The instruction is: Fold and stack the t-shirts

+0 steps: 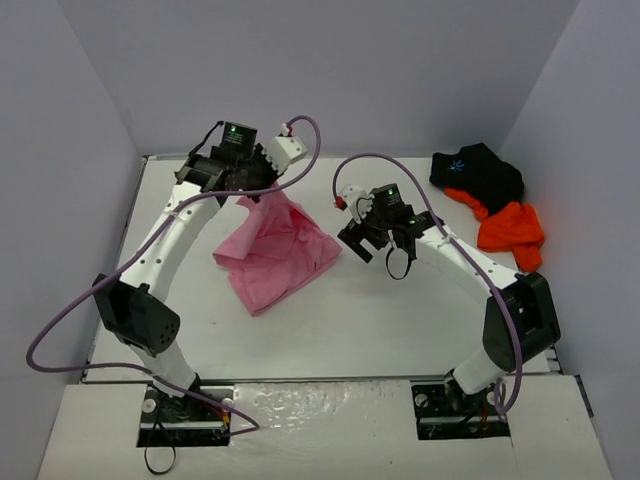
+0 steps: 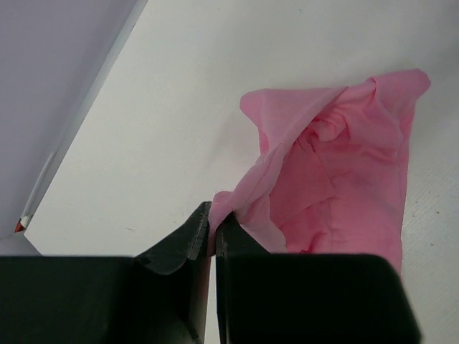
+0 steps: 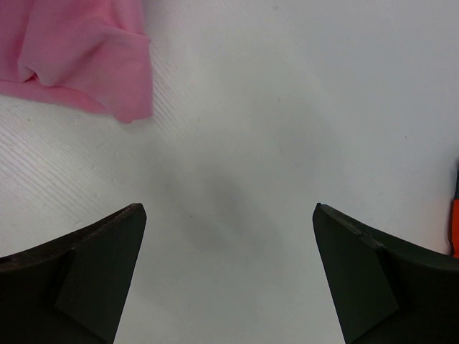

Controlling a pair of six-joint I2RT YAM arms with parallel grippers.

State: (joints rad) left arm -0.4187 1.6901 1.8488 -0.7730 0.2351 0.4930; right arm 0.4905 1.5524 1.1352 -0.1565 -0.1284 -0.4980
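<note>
Left of centre in the overhead view, left gripper (image 1: 258,192) pinches an edge of the pink t-shirt (image 1: 277,252), fingers pressed together on the cloth, that corner held raised; rest of the shirt drapes down crumpled onto the white table (image 1: 400,320). Its wrist view agrees: jaws closed on a fold of pink fabric. Right gripper (image 1: 378,238) at centre right, spread wide, holding nothing, hovers over bare table just right of the pink shirt. Black t-shirt (image 1: 478,172) with blue starburst bunched at upper right, orange t-shirt (image 1: 512,230) touching it just below, both well apart from the pink one
</note>
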